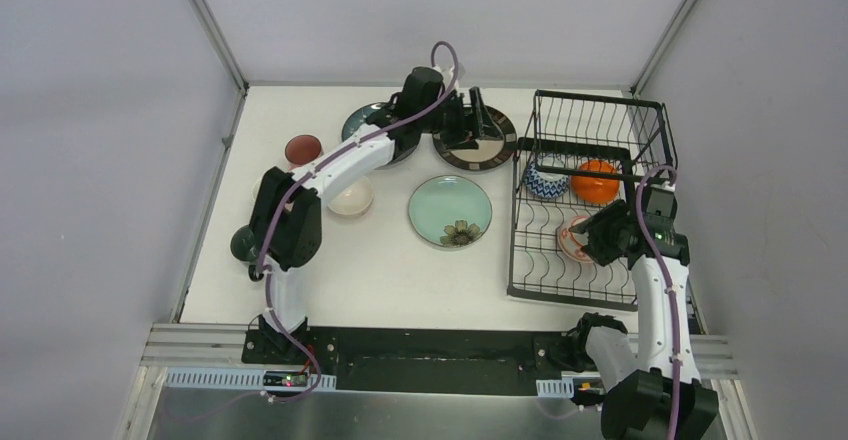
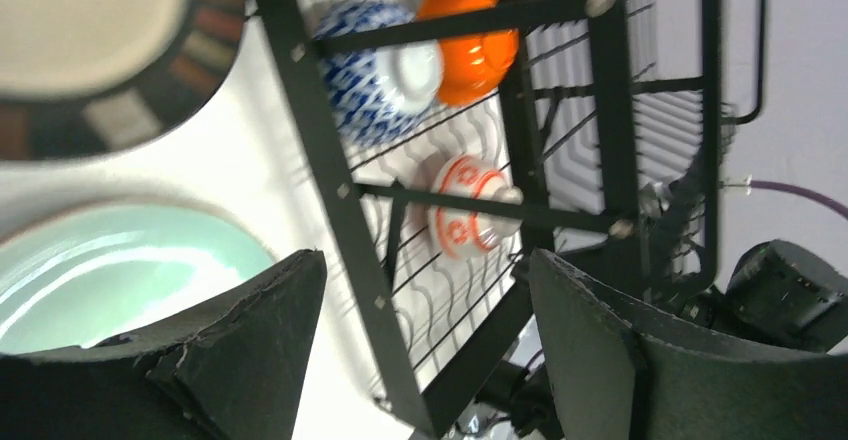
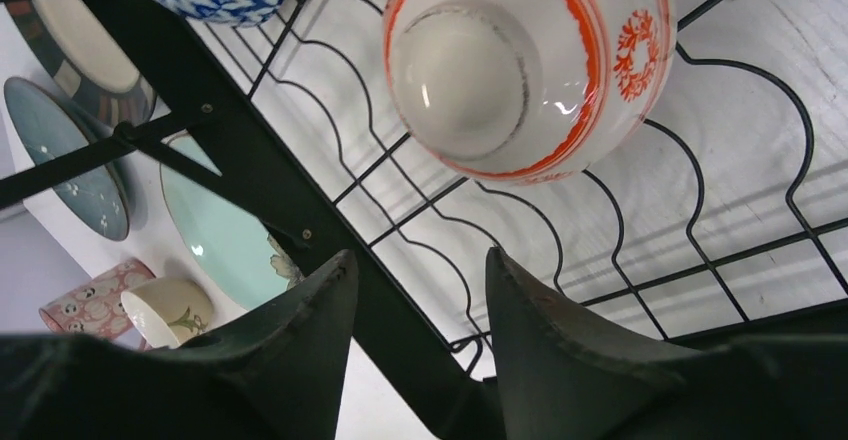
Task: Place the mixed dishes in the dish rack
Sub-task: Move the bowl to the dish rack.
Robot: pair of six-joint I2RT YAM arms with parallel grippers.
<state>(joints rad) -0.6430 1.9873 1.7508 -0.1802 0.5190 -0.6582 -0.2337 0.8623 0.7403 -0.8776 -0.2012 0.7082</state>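
The black wire dish rack [image 1: 590, 120] stands at the right. A blue-patterned bowl [image 1: 546, 182] and an orange bowl [image 1: 596, 182] sit in it, and a red-patterned bowl [image 3: 520, 60] lies upside down on its slotted lower tray. My right gripper [image 3: 420, 255] hangs open and empty just short of that bowl, over the right side of the rack's lower tray. My left gripper [image 1: 480, 125] is open and empty above the dark-rimmed beige plate [image 1: 490, 152] at the back. The dark teal plate [image 1: 362, 120] is partly hidden under the left arm. The mint green plate [image 1: 450, 210] lies mid-table.
A dark red bowl [image 1: 303, 148], a white bowl [image 1: 352, 198] and a dark cup [image 1: 243, 245] sit at the table's left. The right wrist view also shows a pink cup [image 3: 90, 305]. The rack's black frame bars [image 2: 330, 180] run close in front of the left fingers.
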